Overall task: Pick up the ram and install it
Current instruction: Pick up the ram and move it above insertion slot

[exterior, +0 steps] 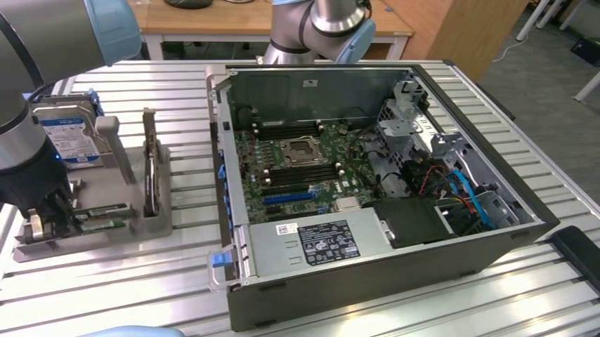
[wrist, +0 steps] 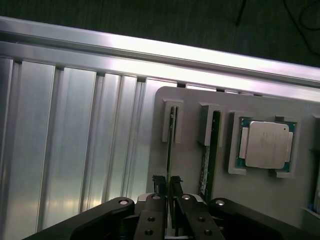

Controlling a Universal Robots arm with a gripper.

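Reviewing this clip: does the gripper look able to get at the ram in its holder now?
Probably yes. The gripper sits over the ram standing on edge in the grey holder, fingers either side and seemingly closed on it; nothing is between.

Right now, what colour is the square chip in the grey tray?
The square metal processor chip is silver with green edges, clearest in the wrist view.

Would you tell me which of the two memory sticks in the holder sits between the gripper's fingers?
The ram farther from the processor: the gripper is shut on it, while the other stick stands free right beside the processor.
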